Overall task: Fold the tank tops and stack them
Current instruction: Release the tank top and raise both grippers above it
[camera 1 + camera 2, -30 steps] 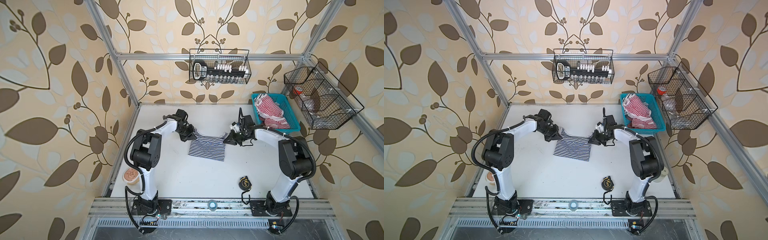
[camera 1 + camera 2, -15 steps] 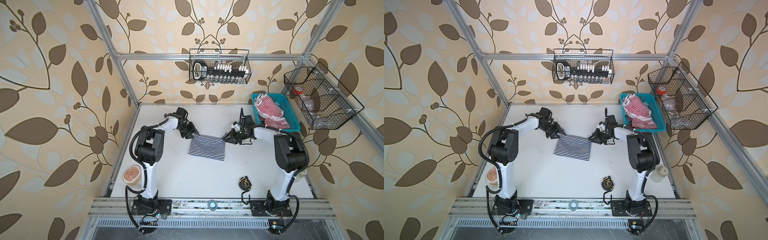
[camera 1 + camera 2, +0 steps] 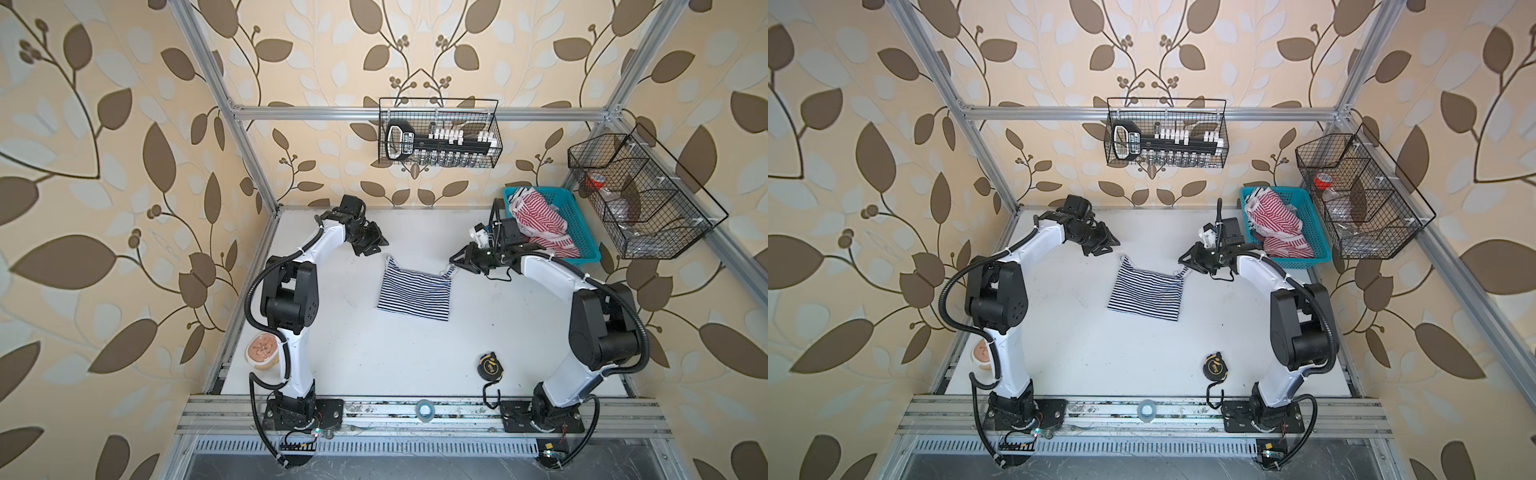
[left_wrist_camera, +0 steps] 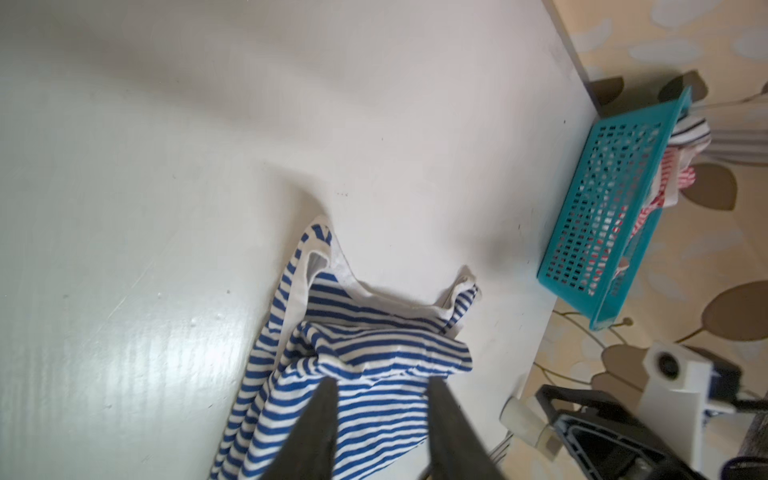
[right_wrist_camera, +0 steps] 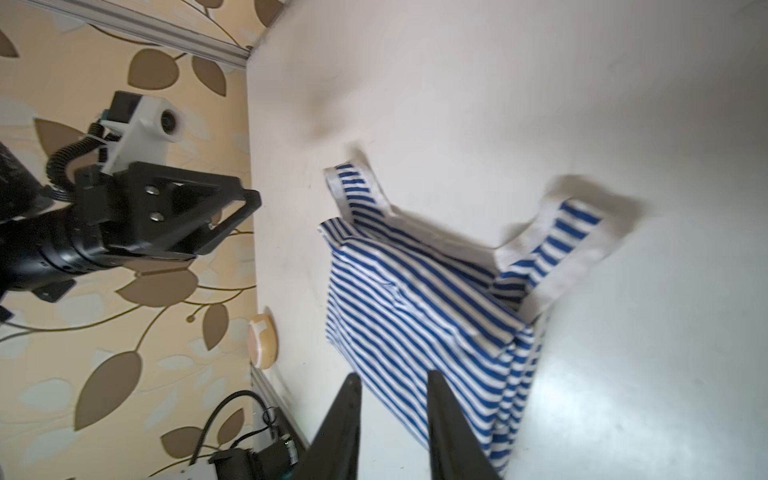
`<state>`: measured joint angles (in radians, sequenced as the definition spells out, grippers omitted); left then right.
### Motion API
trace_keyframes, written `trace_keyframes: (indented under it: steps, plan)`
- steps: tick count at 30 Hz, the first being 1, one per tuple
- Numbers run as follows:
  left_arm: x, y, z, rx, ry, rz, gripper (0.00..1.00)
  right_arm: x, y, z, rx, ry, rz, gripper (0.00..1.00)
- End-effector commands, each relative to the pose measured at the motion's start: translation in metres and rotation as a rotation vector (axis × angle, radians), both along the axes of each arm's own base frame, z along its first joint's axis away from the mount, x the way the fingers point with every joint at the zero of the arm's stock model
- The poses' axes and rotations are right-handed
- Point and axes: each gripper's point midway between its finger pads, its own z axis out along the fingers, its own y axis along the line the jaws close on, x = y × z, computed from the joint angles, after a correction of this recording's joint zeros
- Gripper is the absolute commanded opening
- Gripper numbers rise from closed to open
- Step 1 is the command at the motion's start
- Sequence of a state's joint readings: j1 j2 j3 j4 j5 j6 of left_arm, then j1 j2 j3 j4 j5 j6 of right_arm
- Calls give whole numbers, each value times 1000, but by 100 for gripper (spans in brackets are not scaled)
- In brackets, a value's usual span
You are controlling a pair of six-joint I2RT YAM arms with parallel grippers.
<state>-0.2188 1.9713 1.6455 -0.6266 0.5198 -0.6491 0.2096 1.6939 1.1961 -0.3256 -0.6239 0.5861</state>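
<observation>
Two tops: the navy top [image 3: 415, 293] lies doubled over mid-worktop [image 3: 374, 353], straps toward the back wall; the red top [image 3: 540, 220] is heaped in the basket [image 3: 586, 241] at the right rear. Both arms reach forward, elbows bent. The left pincer [image 3: 381, 247] hangs clear of the left strap, narrowly parted and empty. The right pincer [image 3: 455, 264] sits just beside the right strap, likewise narrowly parted. A second ago both pinched the corners of the folded edge.
</observation>
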Motion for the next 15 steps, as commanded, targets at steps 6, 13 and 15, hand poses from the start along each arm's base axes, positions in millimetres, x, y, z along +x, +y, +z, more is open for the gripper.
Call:
trace_keyframes:
  steps: [6, 13, 15]
  plan:
    - [-58, -46, -20, -4, 61, -182, 0, -30, 48, -37, -27, 75, 145, 0]
    - [-52, -61, -42, -18, 96, -229, 0, -20, 52, -69, -6, 137, 151, 0]
    - [-49, -64, -46, -25, 101, -241, 0, -17, 50, -75, -1, 153, 148, 0]
